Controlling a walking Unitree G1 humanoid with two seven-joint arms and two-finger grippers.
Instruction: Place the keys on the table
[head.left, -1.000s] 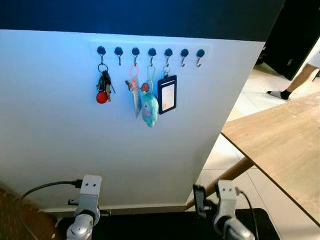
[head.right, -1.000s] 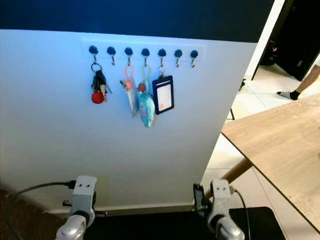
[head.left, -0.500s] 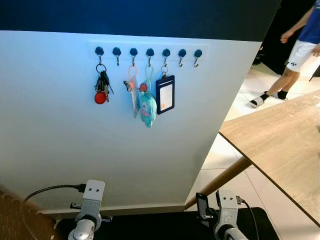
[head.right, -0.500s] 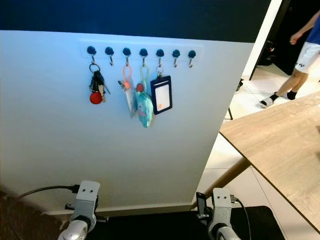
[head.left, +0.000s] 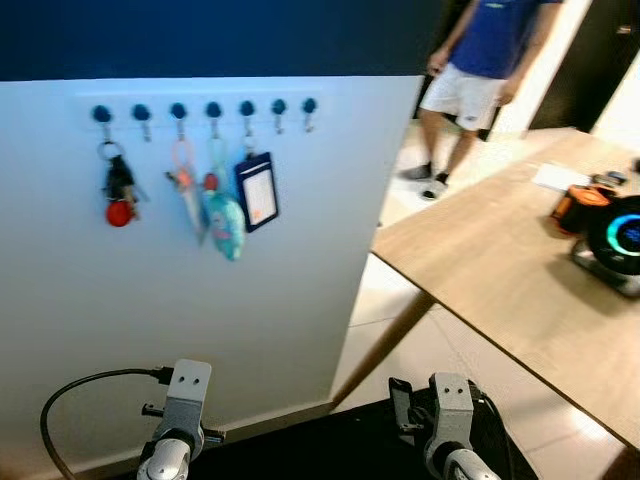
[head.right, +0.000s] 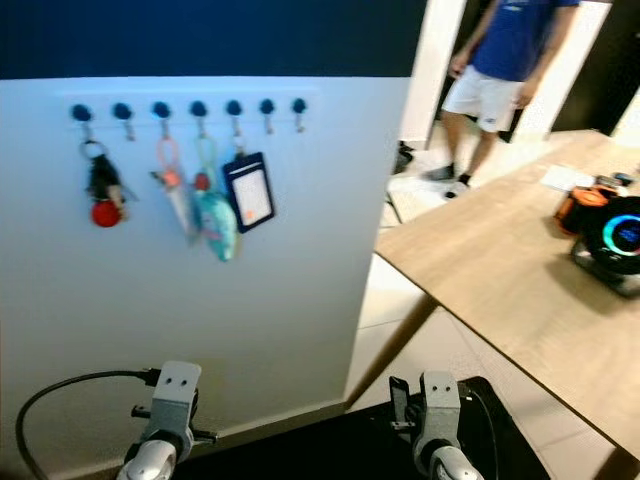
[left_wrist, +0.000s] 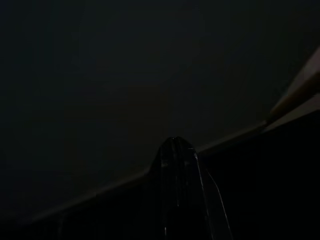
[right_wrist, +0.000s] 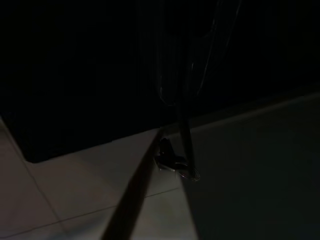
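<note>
Keys hanging on wall hooks, far above left end effector, seemingly together; right end effector state untellable; worktop rightward.

— What's the room like from your feed?

— I see a white partition wall with a dark blue band above it and a row of hooks. Pale tiled floor runs past its edge.

— Furniture?

— A wooden table on my right, angled leg beneath. A person stands in the bright doorway beyond.
</note>
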